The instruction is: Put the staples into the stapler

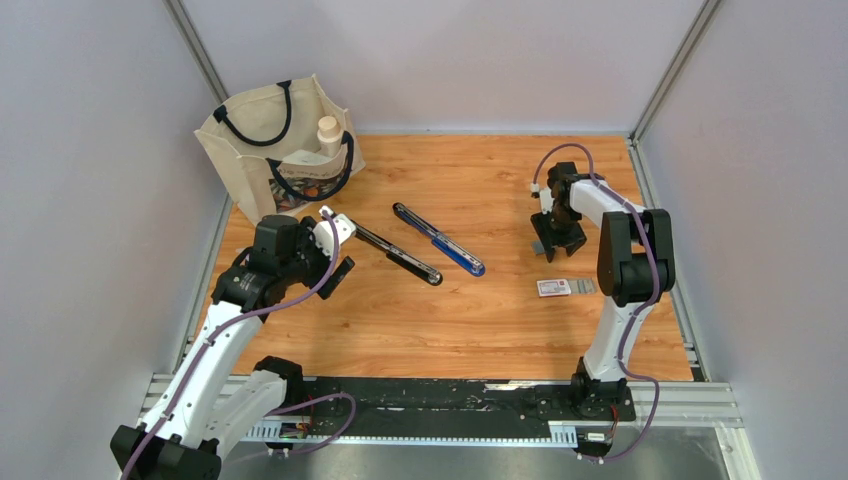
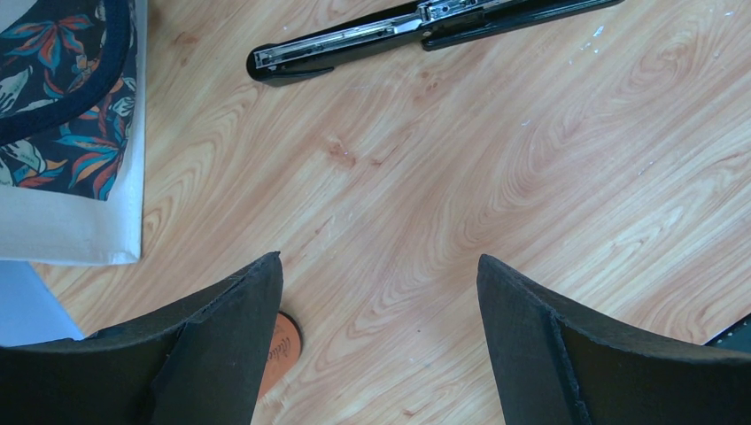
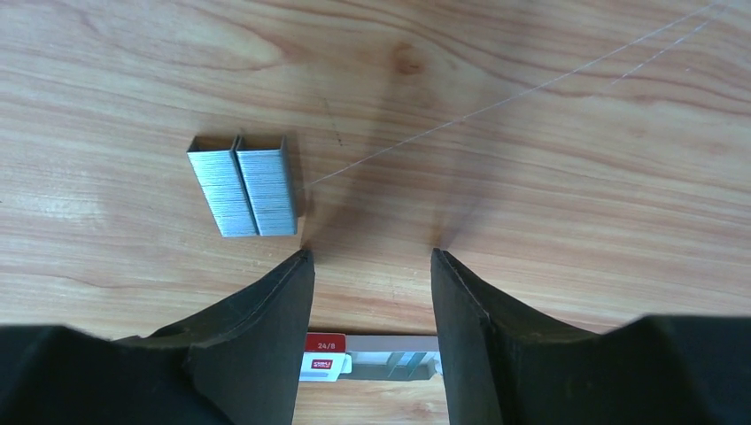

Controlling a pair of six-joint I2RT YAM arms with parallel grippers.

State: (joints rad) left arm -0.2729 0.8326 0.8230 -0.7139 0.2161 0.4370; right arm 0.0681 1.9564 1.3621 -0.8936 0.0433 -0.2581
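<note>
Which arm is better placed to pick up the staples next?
Right: the right gripper, open, hovers just beside the staples; the left gripper is by the black stapler, far from them.

You can read "24/8" on the red end of the staples box; the script on the orange disc is illegible

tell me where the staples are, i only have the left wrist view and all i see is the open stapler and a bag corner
Observer: Two staple strips lie side by side on the table, just beside the tips of the right gripper.
Operator: is it holding any
Observer: No, its jaws are open with nothing between them.
Operator: and the box
Observer: The staple box lies nearer the arm bases than that gripper, well to the right of the stapler.
</note>
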